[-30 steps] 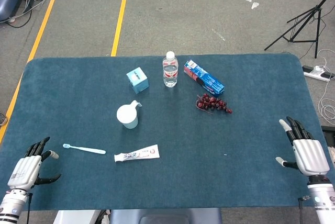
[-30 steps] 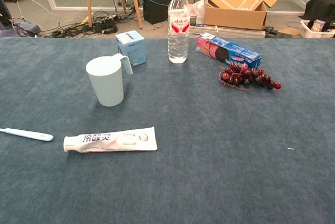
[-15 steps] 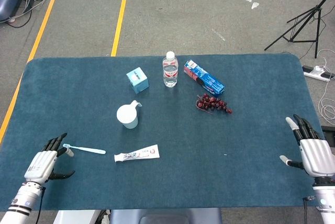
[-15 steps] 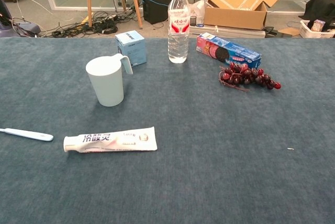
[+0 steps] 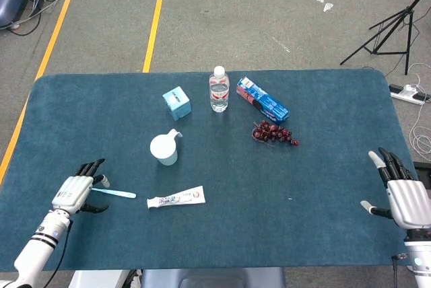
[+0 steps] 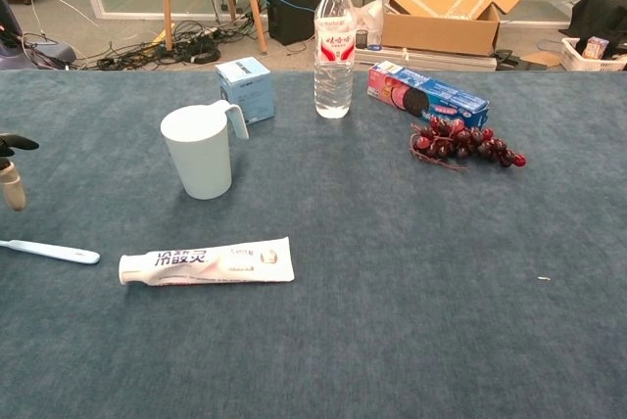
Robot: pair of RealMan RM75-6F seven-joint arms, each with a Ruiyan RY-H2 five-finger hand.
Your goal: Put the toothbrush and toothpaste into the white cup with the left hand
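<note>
The left hand (image 5: pixel 75 192) hovers over the near left part of the desk (image 5: pixel 323 140), fingers spread apart and holding nothing, its fingertips directly above the brush end of the toothbrush (image 5: pixel 116 193); whether they touch it cannot be told from the head view, and the chest view shows only fingertips at the left edge, raised above the toothbrush. The toothbrush lies flat, its handle pointing toward the toothpaste (image 5: pixel 176 198), a white tube lying flat just beside the handle's far end and nearer the desk's front edge. The white cup (image 5: pixel 163 149) stands upright behind them, near both, its mouth open and its handle turned toward the back. To do this step well, the hand should probably lower squarely over the thin handle rather than the bristles, pinch it firmly so the flat, slender thing does not slide on the cloth, then lift and tip it upright before lowering it into the cup without knocking the cup over. Farther back stand a small blue box (image 5: pixel 177 103) and a water bottle (image 5: pixel 219 89), with a blue biscuit packet (image 5: pixel 262 99) and a bunch of red grapes (image 5: pixel 274 133) to the right. The right hand (image 5: pixel 402 196) hovers open and empty at the desk's far right edge, well apart from everything.
</note>
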